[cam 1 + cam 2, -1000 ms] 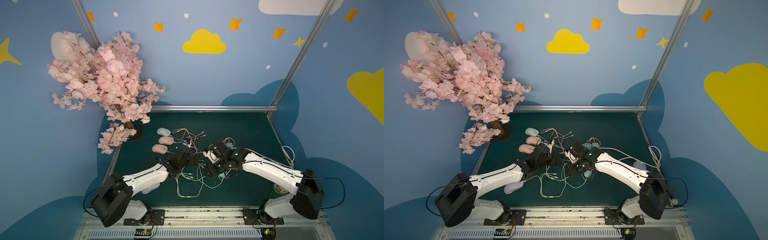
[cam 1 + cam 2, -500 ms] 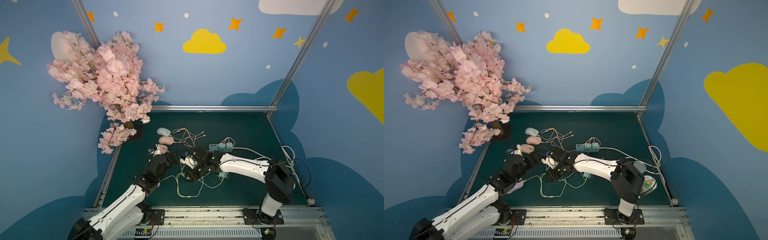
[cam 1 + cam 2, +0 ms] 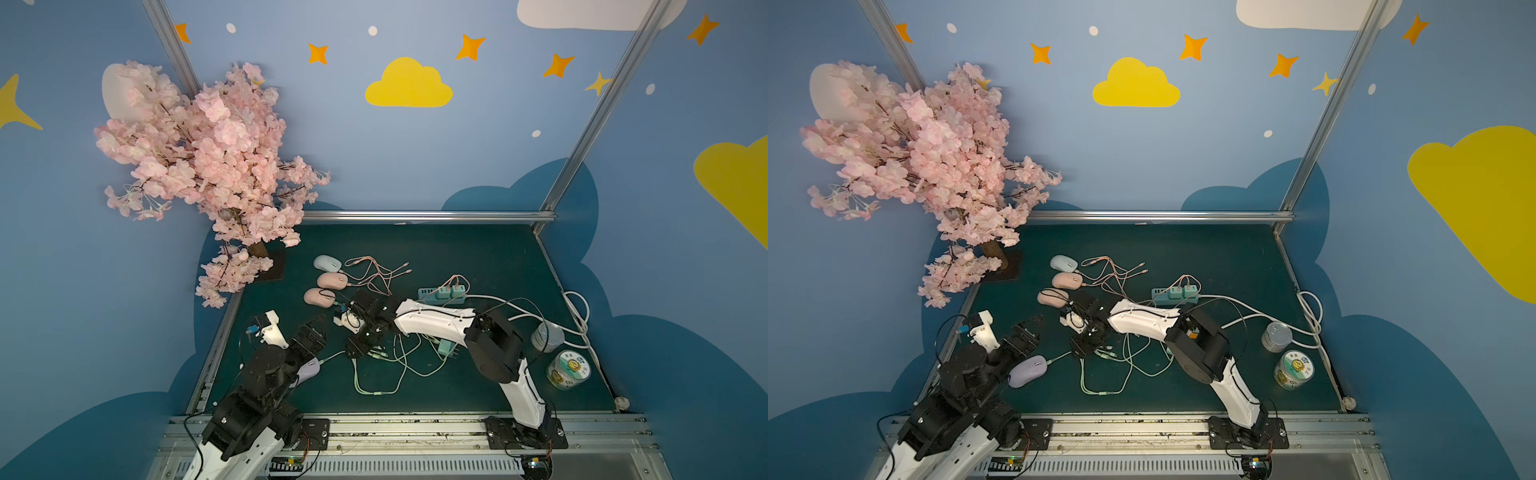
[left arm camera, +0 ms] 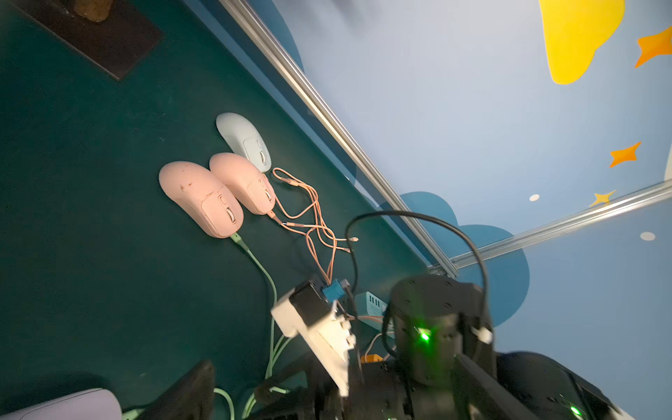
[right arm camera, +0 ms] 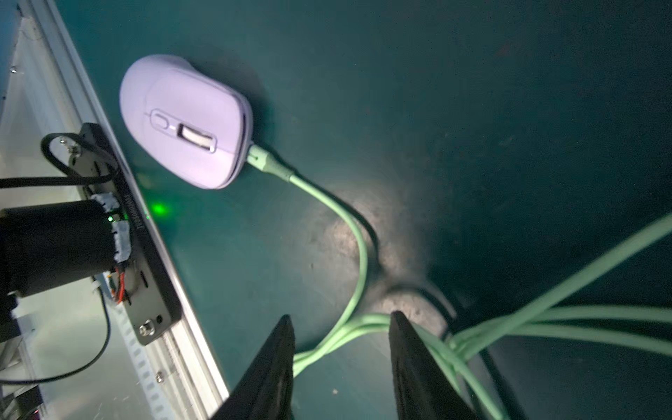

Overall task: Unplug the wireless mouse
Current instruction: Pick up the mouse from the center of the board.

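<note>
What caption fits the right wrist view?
Open right gripper poised over the green cable plugged into the lilac mouse.

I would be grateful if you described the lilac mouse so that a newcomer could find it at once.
On the dark green table, look at the front edge beside the left arm. The lilac mouse lies there, a mint-green cable plugged into its nose. The other mice, two pink and one pale blue, line up near the blossom tree.

Both top views look steeply down from above the front edge and share the whole tabletop (image 3: 457,249). The left wrist view looks low across it toward the pink mice (image 4: 202,200) and the blue wall (image 4: 472,109). The right wrist view looks closely down on the purple mouse (image 5: 185,123), also visible in both top views.
</note>
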